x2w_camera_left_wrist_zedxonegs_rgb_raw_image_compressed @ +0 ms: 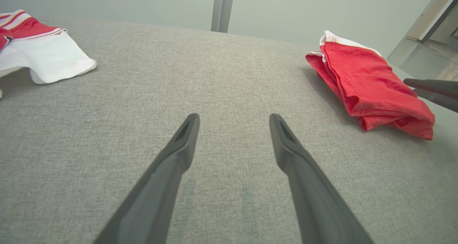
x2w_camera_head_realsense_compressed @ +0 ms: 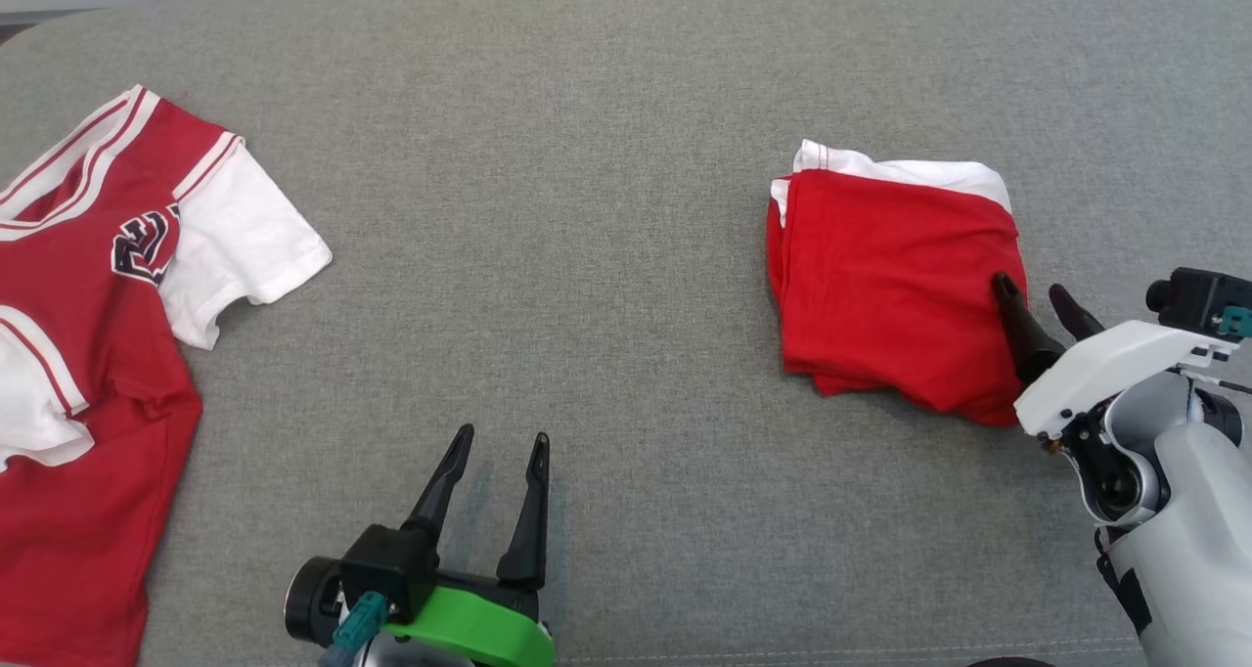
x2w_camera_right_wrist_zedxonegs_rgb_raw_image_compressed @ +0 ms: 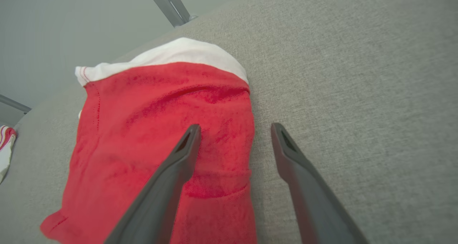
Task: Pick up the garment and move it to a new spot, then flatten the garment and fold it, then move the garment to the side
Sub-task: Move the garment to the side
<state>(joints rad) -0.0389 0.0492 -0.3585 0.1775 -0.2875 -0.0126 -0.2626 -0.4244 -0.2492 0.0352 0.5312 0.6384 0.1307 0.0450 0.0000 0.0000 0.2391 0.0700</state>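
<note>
A folded red garment (x2w_camera_head_realsense_compressed: pixel 885 276) with a white strip along its far edge lies on the grey table at the right; I see the garment (x2w_camera_left_wrist_zedxonegs_rgb_raw_image_compressed: pixel 368 86) at the right of the left wrist view and the garment (x2w_camera_right_wrist_zedxonegs_rgb_raw_image_compressed: pixel 161 136) under my right fingers. My right gripper (x2w_camera_head_realsense_compressed: pixel 1037 295) stands open at the garment's right edge, one finger over the red cloth, the other over bare table, holding nothing. In the right wrist view the right gripper (x2w_camera_right_wrist_zedxonegs_rgb_raw_image_compressed: pixel 234 129) straddles that edge. My left gripper (x2w_camera_head_realsense_compressed: pixel 501 447) is open near the front edge, empty, and the left gripper (x2w_camera_left_wrist_zedxonegs_rgb_raw_image_compressed: pixel 234 120) points over bare table.
A second red and white jersey (x2w_camera_head_realsense_compressed: pixel 88 334) with a dark lettered emblem lies spread at the table's left edge, its white sleeve (x2w_camera_left_wrist_zedxonegs_rgb_raw_image_compressed: pixel 46 58) showing in the left wrist view. The grey fabric tabletop (x2w_camera_head_realsense_compressed: pixel 587 207) runs wide between the two garments.
</note>
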